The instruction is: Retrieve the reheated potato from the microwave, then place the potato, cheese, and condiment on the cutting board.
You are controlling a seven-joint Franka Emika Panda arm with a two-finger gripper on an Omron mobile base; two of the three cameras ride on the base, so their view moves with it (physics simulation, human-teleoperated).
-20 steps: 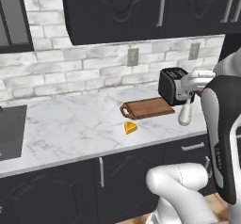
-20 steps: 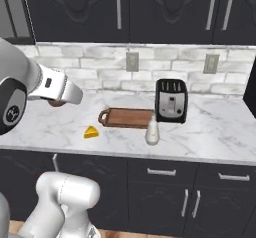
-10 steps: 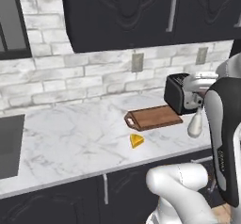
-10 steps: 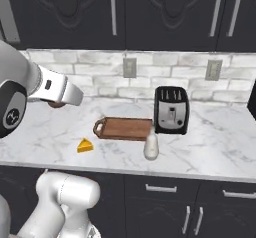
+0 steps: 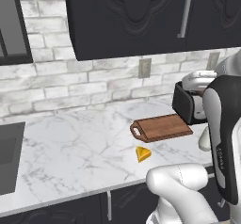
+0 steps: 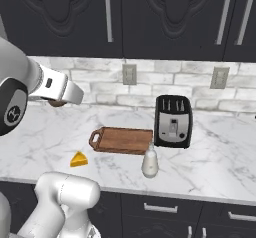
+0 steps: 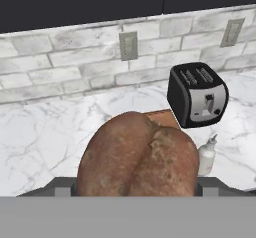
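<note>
One toaster [image 6: 173, 120] and bottle [image 6: 149, 161] crowd the cutting board [image 6: 122, 140]; claw [image 7: 137, 189] clamped on potato [image 7: 138, 157].

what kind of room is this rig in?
A kitchen, rendered: marble counter with a black toaster and wooden cutting board, dark cabinets over a white brick backsplash.

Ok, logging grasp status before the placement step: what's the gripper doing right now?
Gripper: closed on the potato, carried above the counter.
</note>
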